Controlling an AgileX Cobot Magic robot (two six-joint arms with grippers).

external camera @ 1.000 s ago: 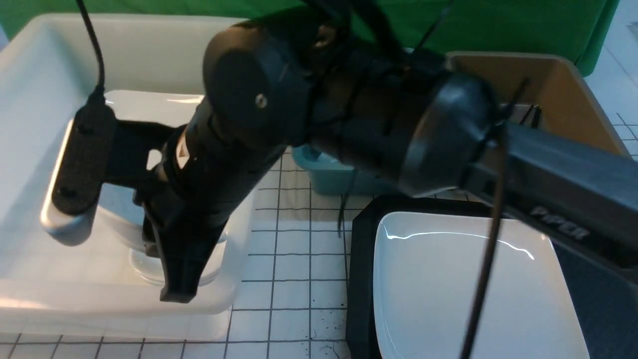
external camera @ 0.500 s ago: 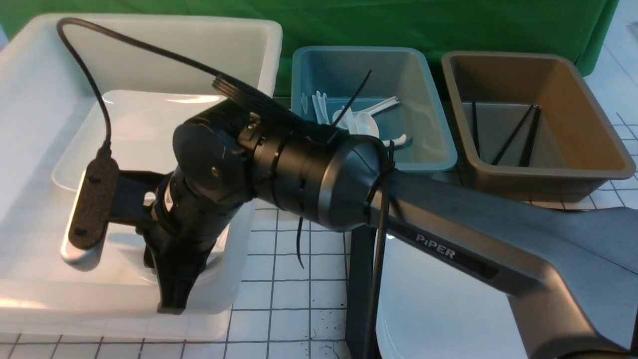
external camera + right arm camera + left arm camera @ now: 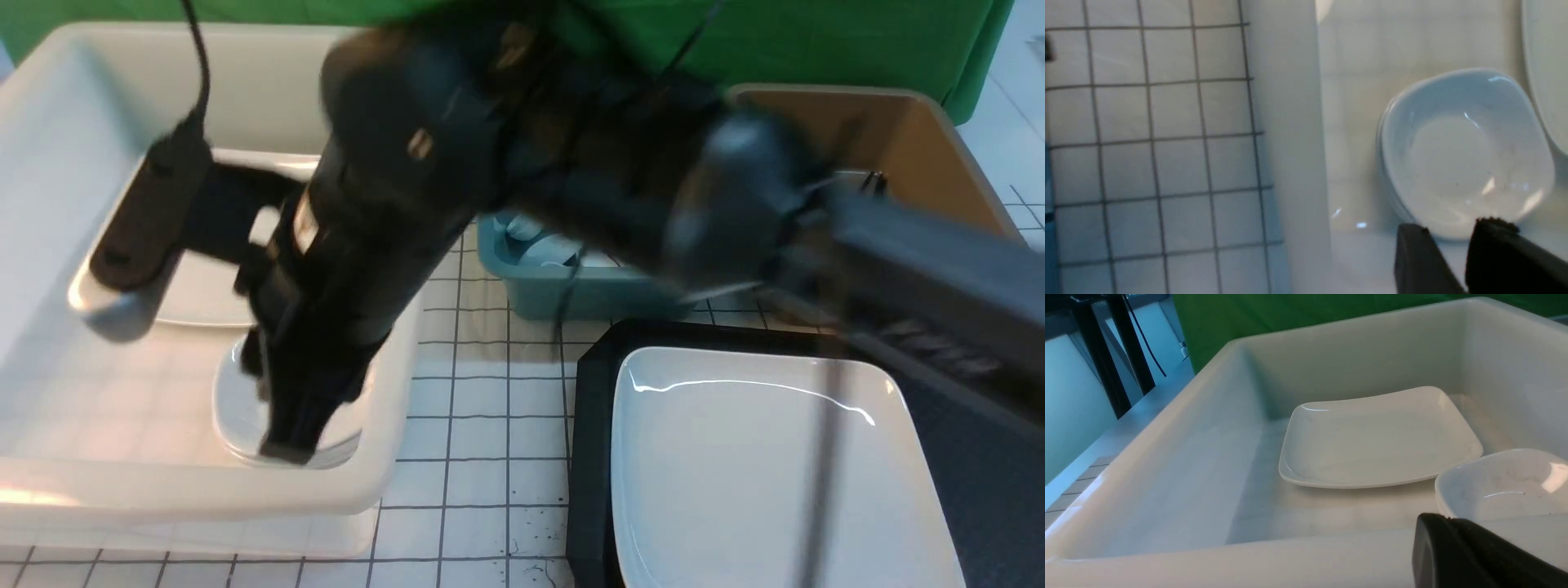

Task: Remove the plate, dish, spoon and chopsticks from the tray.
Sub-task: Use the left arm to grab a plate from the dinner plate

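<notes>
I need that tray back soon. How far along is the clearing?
Done: the small white rounded-square dish lies in the white plastic bin beside a second white plate. In hand: nothing; the right hand hovers open at that dish's rim. Left: the large glossy white plate sits on the black plastic tray. The rest of the tray is out of sight.
</notes>
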